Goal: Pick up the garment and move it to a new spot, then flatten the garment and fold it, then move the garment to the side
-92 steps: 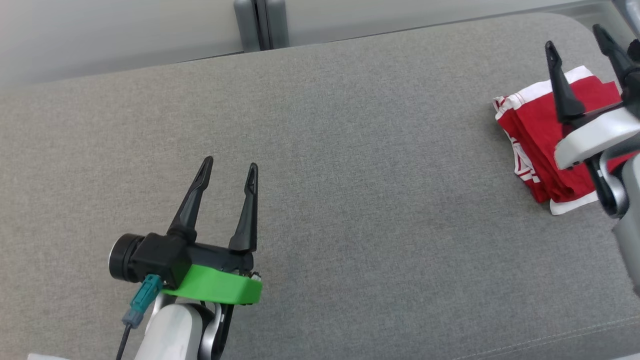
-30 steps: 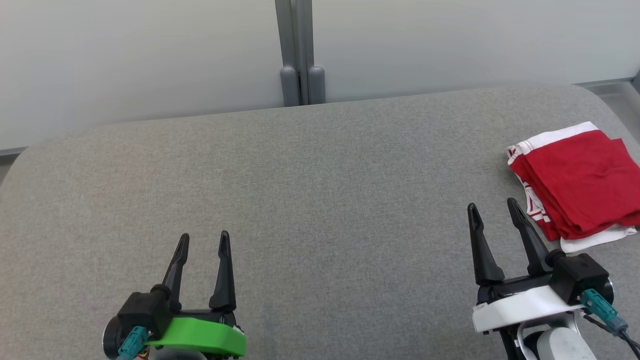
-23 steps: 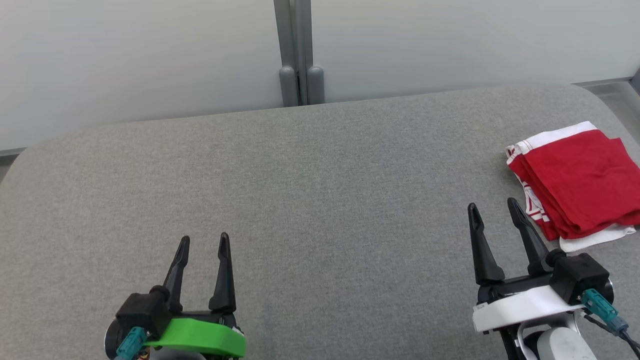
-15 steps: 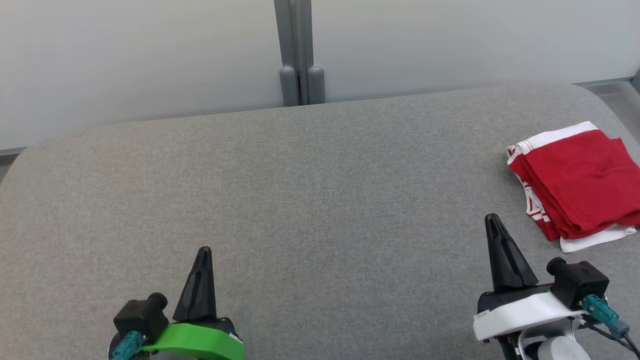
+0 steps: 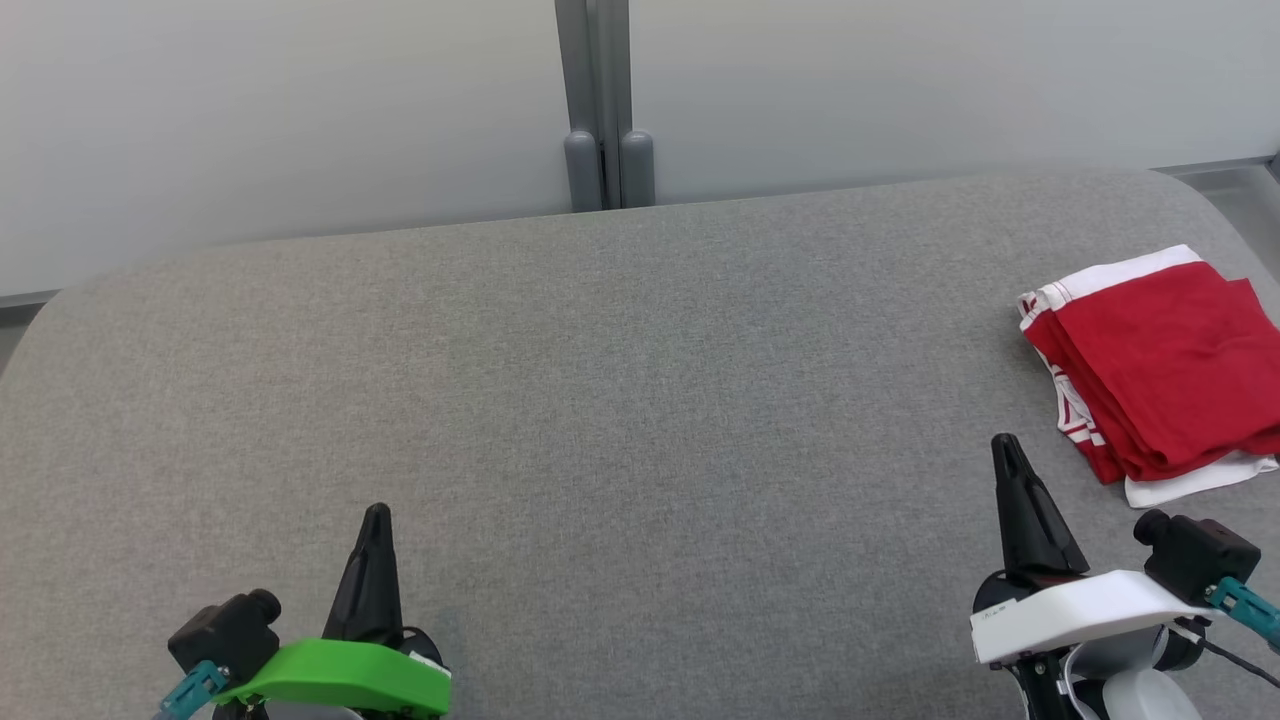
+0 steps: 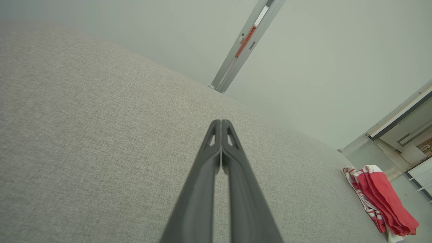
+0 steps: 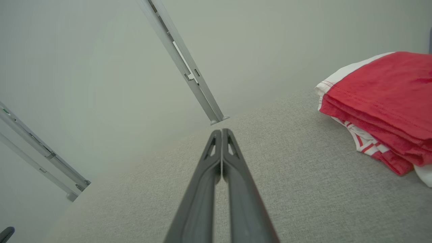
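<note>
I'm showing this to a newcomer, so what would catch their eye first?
The folded red-and-white garment stands out, lying at the right end of the grey fabric surface. Low in the head view, the left gripper and right gripper point forward, both shut and empty, apart from the garment.

grey fabric bench, folded red garment atop

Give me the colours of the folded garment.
Red with white edging and red-and-white striped trim; the garment shows best in the right wrist view.
</note>
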### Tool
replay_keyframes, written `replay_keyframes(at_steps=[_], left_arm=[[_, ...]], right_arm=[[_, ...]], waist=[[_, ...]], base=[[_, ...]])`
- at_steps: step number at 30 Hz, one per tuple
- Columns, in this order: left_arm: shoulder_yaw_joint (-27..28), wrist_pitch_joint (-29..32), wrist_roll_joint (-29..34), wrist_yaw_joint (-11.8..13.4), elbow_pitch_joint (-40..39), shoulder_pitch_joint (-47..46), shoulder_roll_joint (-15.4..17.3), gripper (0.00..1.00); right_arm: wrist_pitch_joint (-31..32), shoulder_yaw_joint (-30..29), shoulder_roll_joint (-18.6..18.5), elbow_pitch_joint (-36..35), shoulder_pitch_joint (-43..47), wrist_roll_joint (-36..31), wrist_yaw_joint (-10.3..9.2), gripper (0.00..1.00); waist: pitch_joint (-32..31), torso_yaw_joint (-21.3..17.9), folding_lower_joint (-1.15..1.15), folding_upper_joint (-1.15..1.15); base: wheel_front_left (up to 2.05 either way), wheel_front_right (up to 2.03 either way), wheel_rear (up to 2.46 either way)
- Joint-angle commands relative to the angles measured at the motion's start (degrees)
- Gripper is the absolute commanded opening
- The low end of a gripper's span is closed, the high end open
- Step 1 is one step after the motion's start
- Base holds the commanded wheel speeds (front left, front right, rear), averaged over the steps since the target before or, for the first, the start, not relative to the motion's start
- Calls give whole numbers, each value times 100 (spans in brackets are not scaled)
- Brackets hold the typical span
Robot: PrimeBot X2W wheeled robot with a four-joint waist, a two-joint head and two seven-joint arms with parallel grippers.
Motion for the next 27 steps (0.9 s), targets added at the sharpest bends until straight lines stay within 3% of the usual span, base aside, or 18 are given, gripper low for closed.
replay_keyframes(at_steps=[1,27], left_arm=[[72,46,-228,-44,-59,-199,50,0],[476,544,-2111,-221,61,-378,108,0]], right_arm=[[40,-30,-42,-41,-179,257,-2,0],[518,-202,-110,224,-353,2413,-3,0]], waist=[[1,4,0,0],[12,70,0,0]], base=[[0,0,0],[0,0,0]])
